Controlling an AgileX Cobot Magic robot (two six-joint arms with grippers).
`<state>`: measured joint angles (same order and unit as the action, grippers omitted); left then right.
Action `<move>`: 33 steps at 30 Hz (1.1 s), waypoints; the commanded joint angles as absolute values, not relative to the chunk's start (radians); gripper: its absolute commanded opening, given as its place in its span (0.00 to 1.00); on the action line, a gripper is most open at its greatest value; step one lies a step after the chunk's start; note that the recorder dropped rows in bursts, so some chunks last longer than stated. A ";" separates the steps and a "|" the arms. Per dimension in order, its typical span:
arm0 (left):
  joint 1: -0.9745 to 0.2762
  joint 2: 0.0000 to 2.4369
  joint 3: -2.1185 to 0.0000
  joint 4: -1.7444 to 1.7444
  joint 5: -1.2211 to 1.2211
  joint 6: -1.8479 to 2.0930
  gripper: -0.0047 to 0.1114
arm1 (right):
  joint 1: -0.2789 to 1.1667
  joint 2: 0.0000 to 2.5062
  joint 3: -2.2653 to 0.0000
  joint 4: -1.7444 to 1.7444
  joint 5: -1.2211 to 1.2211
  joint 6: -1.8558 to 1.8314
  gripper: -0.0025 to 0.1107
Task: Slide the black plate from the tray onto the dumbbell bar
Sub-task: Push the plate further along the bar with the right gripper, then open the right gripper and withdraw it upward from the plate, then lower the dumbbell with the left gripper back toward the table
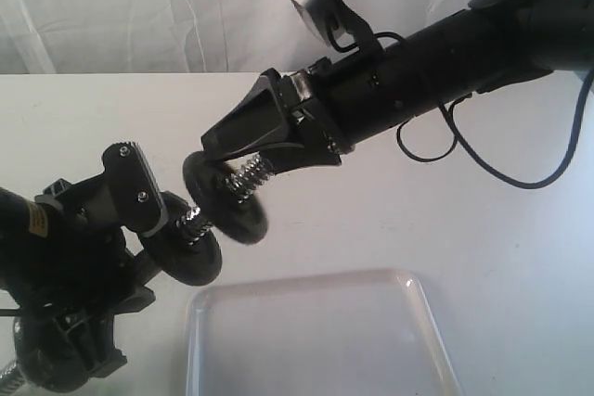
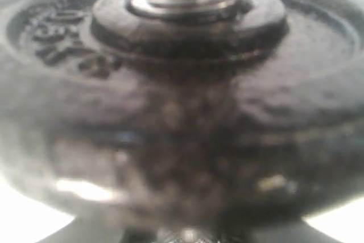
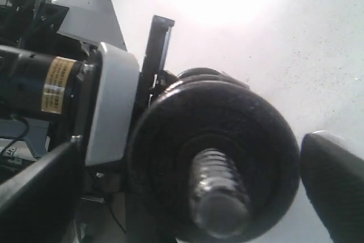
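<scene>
Black round metal weight plate (image 1: 218,201), with its raised rim and central hole, sits threaded on the short shiny chrome dumbbell bar (image 1: 246,178), which hangs tilted in the air above the white table (image 1: 445,229). The bar's coarse threaded end pokes out through the plate's hole (image 3: 219,197) towards the right gripper (image 1: 232,150). That claw is spread, its black fingers (image 3: 335,186) standing either side of the plate, with a slim gap showing at the one edge that can be seen clearly. Just behind the plate on the same bar rides a second black round disc (image 1: 186,252), close against the left gripper (image 1: 139,215). That claw is pinching the bar. Below and apart lies the pale translucent rectangular plastic tray (image 1: 432,322), with open table along its far and right rim.
</scene>
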<state>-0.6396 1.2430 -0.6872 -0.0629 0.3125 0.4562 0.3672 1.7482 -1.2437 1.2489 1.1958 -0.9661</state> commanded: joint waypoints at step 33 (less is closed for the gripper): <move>-0.639 1.305 -0.735 -0.097 -0.259 0.501 0.04 | 0.336 1.491 -1.372 0.333 0.934 -0.353 0.03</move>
<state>-0.6396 1.3536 -0.6872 -0.0627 0.3073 0.4952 0.3424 1.5062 -1.3659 0.4329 0.9113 -0.4288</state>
